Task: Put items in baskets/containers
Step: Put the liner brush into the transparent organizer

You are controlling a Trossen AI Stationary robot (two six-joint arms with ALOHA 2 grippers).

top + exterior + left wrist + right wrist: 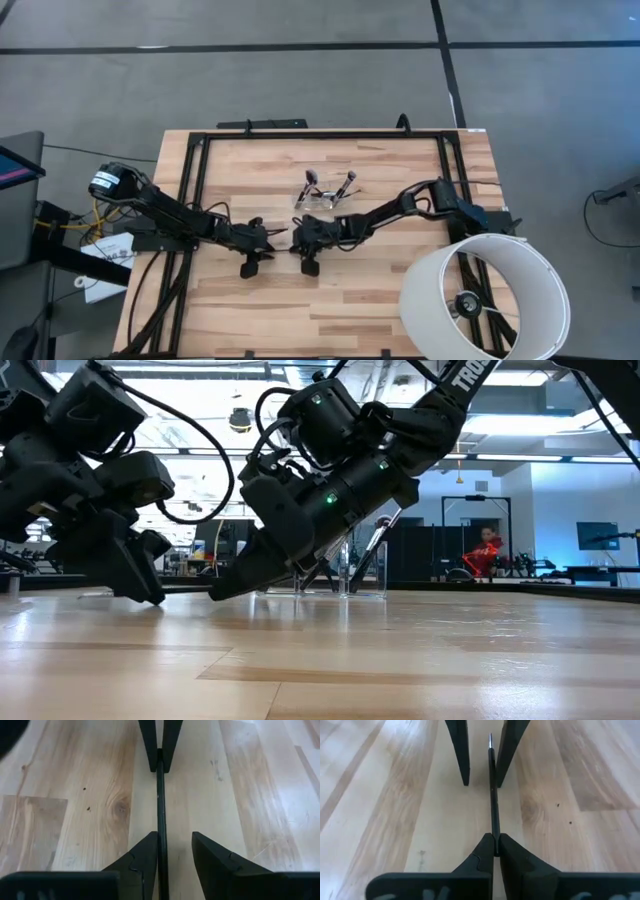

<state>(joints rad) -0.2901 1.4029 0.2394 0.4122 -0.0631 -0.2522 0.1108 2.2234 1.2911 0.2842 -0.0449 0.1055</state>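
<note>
Now the right pincer (495,845) is clamped on a thin brush (493,795) lying low over the tabletop (400,170), its far end between the left pincer's (172,852) parted fingers. Seemingly a handover; next, lift and drop it into the clear cup (325,198) just beyond.

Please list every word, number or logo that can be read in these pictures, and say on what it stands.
"TROS": white letters on the right arm in the low view, cut off by the picture's top edge.
White label on the left arm, high view: too small to read.
No other readable text.
</note>
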